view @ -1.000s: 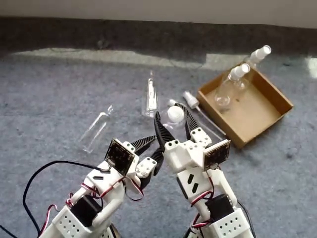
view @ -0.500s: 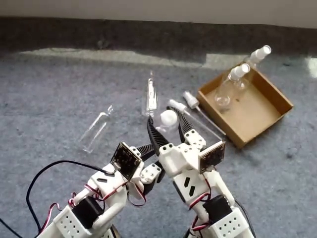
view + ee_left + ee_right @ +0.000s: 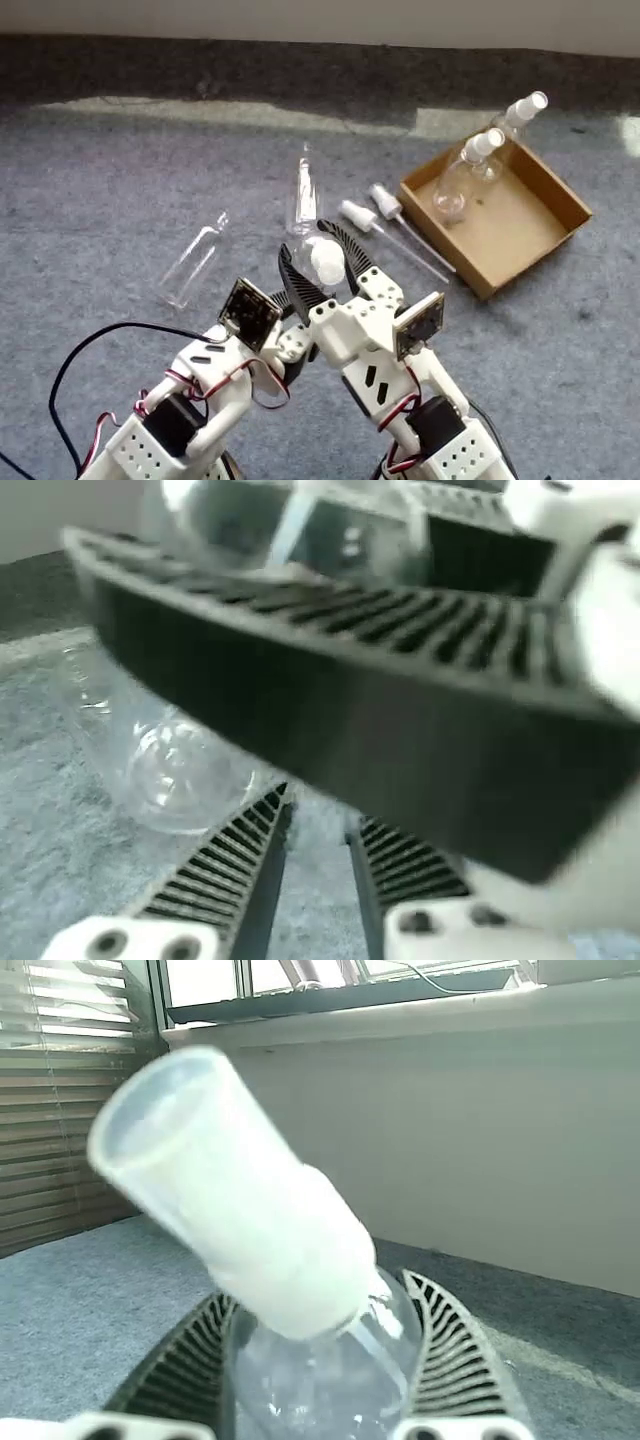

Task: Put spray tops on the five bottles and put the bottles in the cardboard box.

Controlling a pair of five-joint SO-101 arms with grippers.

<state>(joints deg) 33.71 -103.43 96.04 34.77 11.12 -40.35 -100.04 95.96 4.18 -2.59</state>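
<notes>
2 capped bottles are seen at the cardboard box (image 3: 520, 235): one (image 3: 460, 175) lying inside against the far wall, the other (image 3: 517, 113) at the far corner w/ its white top poking past the rim. 2 bare glass bottles are left on the grey carpet (image 3: 100, 180): one (image 3: 303, 190) near centre, neck pointing away from the arms, the other (image 3: 192, 262) lying well apart from it, on the side away from the box. 2 loose spray tops (image 3: 358, 215) (image 3: 385, 197) w/ long dip tubes are laid side by side btwn the centre bottle and the box. The 5th bottle (image 3: 300, 1380) is pinched by the right gripper (image 3: 305, 245), glass body clamped btwn both ribbed black fingers (image 3: 450, 1360), held off the carpet just in front of the centre bottle. A white spray top (image 3: 235, 1195) is seated on its neck, tilted up and back toward the wrist. The left gripper (image 3: 318, 810) is parked low, right beside and partly under the right one; its fingers (image 3: 240, 870) are pressed nearly together w/ only a thin slit, nothing btwn them. In left wrist view the centre bottle's glass (image 3: 170, 770) is seen just past the fingertips, apart from them, w/ a right-arm finger (image 3: 330, 710) crossing close overhead.
</notes>
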